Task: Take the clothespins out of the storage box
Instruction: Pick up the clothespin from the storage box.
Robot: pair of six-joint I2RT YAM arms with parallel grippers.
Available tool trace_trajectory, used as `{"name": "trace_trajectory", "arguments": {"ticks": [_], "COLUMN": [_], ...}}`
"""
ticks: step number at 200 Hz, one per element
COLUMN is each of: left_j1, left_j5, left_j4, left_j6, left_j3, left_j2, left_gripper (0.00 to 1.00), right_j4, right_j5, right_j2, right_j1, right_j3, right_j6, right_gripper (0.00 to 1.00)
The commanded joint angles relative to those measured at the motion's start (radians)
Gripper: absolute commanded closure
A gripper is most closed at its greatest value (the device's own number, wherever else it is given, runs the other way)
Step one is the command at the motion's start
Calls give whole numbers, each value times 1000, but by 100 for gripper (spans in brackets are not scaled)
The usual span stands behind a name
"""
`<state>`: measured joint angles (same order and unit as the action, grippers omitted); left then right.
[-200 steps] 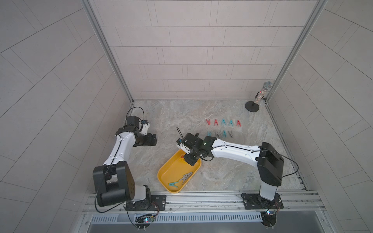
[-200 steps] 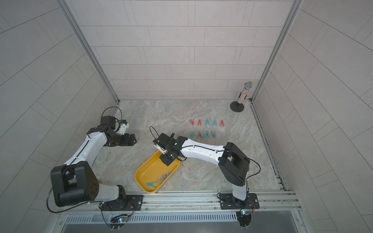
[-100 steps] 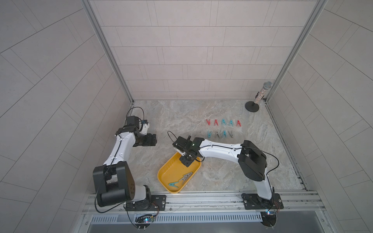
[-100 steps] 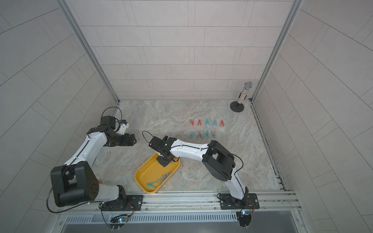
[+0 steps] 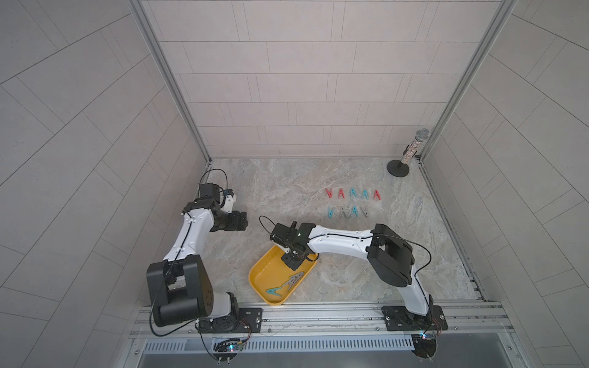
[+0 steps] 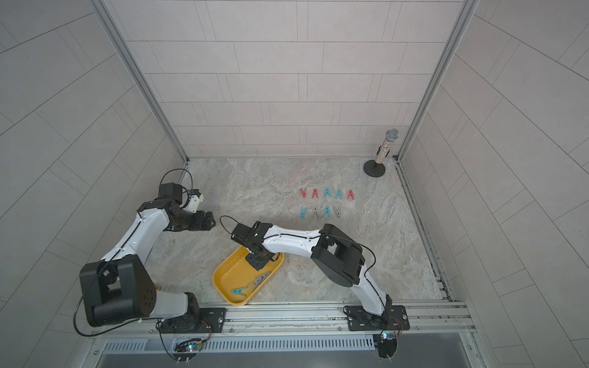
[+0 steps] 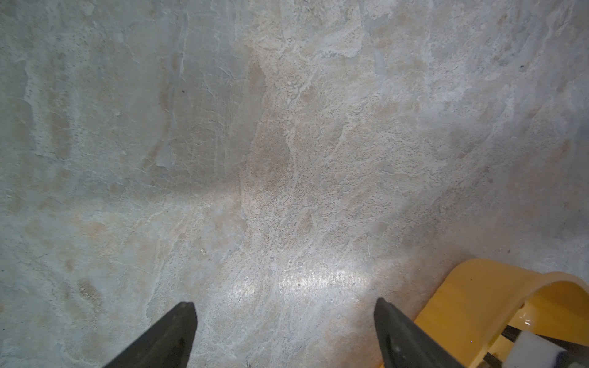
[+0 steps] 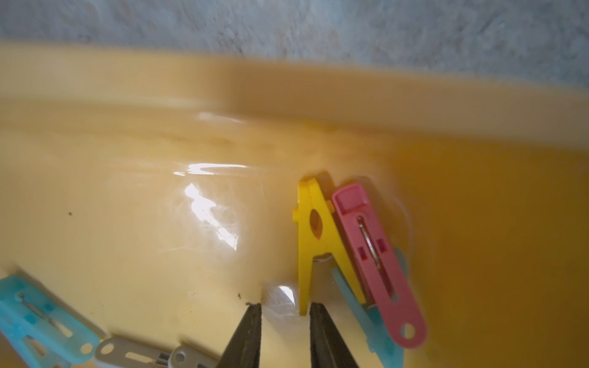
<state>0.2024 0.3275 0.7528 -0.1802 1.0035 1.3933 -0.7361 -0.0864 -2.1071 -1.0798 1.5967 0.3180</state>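
Observation:
The yellow storage box lies near the front rail. My right gripper reaches down inside its far end, open by a narrow gap with nothing clamped. One leg tip of a yellow clothespin sits just inside that gap. A pink clothespin leans on the yellow one, and a teal one lies beneath. More clothespins lie in the box: teal and grey. My left gripper is open over bare table, left of the box.
Two rows of red, teal and grey clothespins lie on the marble table behind the right arm. A microphone on a round stand occupies the back right corner. Tiled walls enclose three sides; a metal rail runs along the front.
My right arm has swung a little to the left and its gripper has sunk lower into the box's far end. The left arm has not moved.

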Motion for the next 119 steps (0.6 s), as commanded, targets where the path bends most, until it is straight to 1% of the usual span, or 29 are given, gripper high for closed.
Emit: {"name": "trace_trajectory", "arguments": {"ticks": [1, 82, 98, 119], "left_j1": [-2, -4, -3, -3], "left_j5": [-2, 0, 1, 2], "left_j4": [2, 1, 1, 3], "left_j6": [1, 1, 1, 1], "left_j3": [-3, -2, -2, -2], "left_j2": [-16, -16, -14, -16], "left_gripper": [5, 5, 5, 5], "right_j4": [-38, -48, -48, -48], "right_j5": [43, 45, 40, 28], "right_j2": [-32, -74, -83, -86], "right_j1": [1, 3, 4, 4], "right_j3": [26, 56, 64, 69], "right_j6": [15, 14, 14, 14], "right_gripper": [69, 68, 70, 76]}}
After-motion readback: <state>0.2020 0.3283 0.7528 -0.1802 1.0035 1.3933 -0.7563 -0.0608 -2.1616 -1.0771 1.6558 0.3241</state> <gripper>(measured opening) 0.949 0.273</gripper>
